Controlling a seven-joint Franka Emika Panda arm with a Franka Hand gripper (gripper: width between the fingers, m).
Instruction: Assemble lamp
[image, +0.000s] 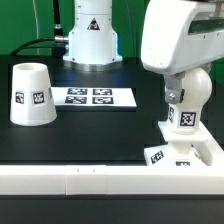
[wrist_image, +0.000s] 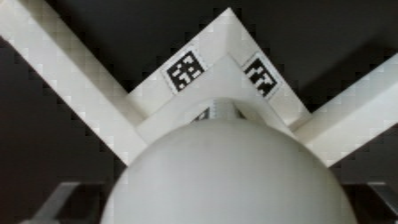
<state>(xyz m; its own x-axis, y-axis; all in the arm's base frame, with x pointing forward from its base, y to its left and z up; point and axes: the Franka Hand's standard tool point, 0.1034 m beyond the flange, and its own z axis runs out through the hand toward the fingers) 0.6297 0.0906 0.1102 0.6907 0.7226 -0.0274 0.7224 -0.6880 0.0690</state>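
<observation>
The round necked bulb (image: 186, 108) stands upright on the low square base (image: 178, 152) at the exterior view's right. My gripper (image: 180, 90) comes down over the bulb and is shut on it. In the wrist view the bulb (wrist_image: 222, 165) fills the foreground between my fingers (wrist_image: 61, 203). My gripper (wrist_image: 217, 208) sits around it, and the base's tagged corner (wrist_image: 217, 72) shows beyond. The conical shade (image: 30, 95) stands alone, wide end down, at the exterior view's left.
The long white rail (image: 100, 180) runs along the front and turns up beside the base at the right; its two arms (wrist_image: 71, 75) meet in front of the base. The marker board (image: 93, 96) lies mid-table. The robot's pedestal (image: 92, 35) stands at the back.
</observation>
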